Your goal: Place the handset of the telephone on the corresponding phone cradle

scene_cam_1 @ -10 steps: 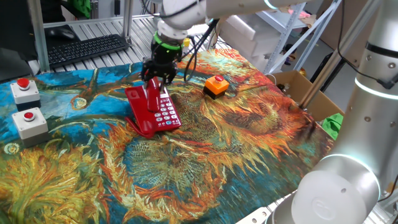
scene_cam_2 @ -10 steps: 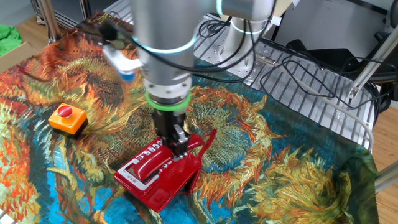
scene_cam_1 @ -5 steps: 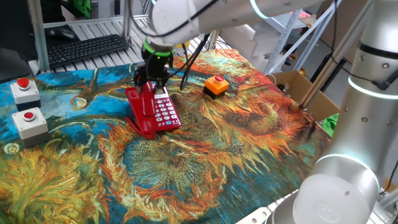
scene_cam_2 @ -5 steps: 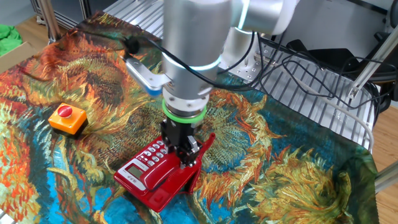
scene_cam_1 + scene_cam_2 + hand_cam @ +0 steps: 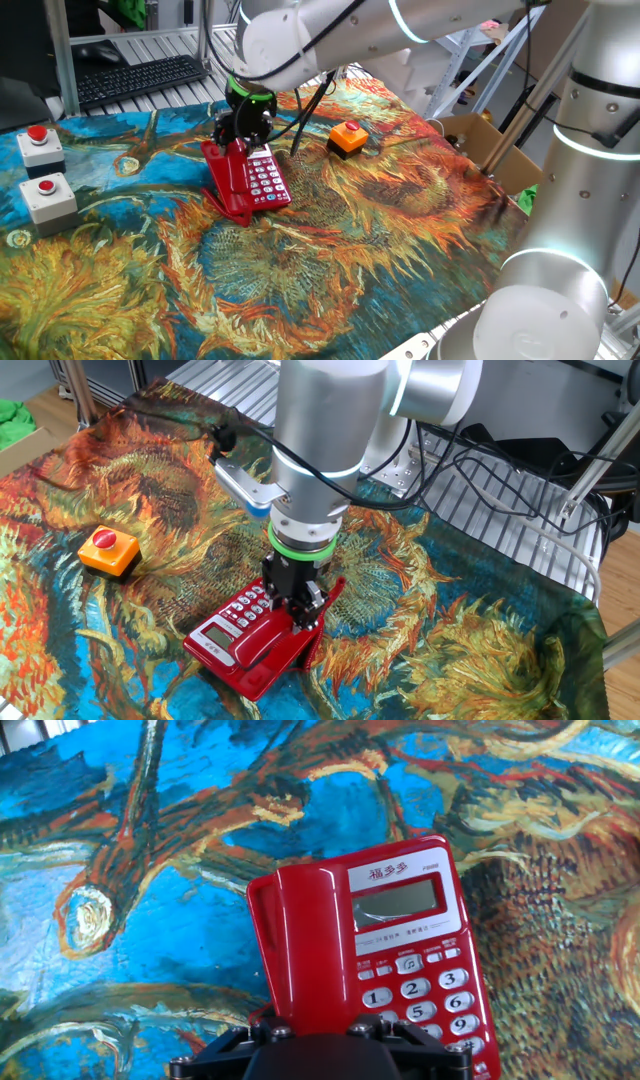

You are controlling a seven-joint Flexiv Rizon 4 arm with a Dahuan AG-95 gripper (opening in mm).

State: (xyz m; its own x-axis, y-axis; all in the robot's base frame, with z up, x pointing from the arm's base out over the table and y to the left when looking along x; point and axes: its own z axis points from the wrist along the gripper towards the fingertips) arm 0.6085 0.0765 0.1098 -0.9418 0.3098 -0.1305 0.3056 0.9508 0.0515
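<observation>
Handset [image 5: 305, 955]: glossy red bar, lying lengthwise along the keypad-free side of the telephone [image 5: 248, 178], in or just over the phone cradle [image 5: 262, 651]. Whether it is fully seated cannot be told. In the hand view its far rounded end sits level with the top of the phone; its near end runs under the gripper body and is hidden.

Telephone: red body, white number keys [image 5: 425, 990], small grey display [image 5: 395, 903], white label with red characters [image 5: 395, 872] above it. It rests on the table, on a cloth [image 5: 380, 230] printed with a sunflower painting in blue, orange and yellow.

Gripper [image 5: 298, 607]: pointing straight down, directly above the handset end of the phone, its black fingers low against the red plastic. Jaws partly apart, with the handset between them; whether the fingers actually press the handset cannot be told, since the hand view shows only the black housing and the fixed views blur the tips.

Around it: orange button box [image 5: 348, 137] with a red button, well apart from the phone. Two grey boxes with red buttons [image 5: 40, 170] near one edge of the cloth. A black keyboard [image 5: 135, 78] lies beyond the cloth on a slatted metal surface.
</observation>
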